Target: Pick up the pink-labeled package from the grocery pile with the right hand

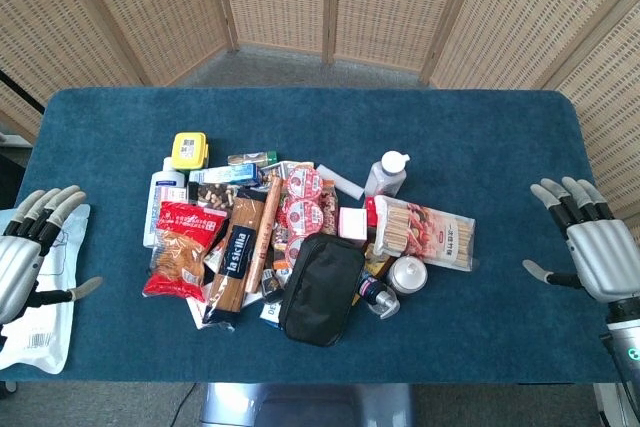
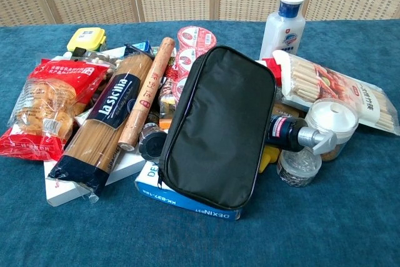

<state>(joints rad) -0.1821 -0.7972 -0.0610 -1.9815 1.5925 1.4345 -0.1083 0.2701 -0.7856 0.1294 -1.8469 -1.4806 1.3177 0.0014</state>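
Observation:
A clear package of pale bamboo chopsticks with a pink-red label [image 1: 427, 231] lies on the right side of the grocery pile, also seen in the chest view [image 2: 340, 90] behind a white-lidded jar. A small pink box [image 1: 352, 222] sits just left of it. My right hand [image 1: 587, 250] hovers at the table's right edge, fingers spread and holding nothing, well to the right of the package. My left hand [image 1: 24, 259] is open over the left edge. Neither hand shows in the chest view.
The pile on the blue table [image 1: 480, 137] holds a black pouch [image 1: 320, 289], a pasta bag [image 1: 233, 257], a red snack bag [image 1: 182, 247], a white bottle [image 1: 386, 174], a yellow box [image 1: 189, 150] and pink cups [image 1: 301, 202]. A white bag [image 1: 45, 322] lies under the left hand.

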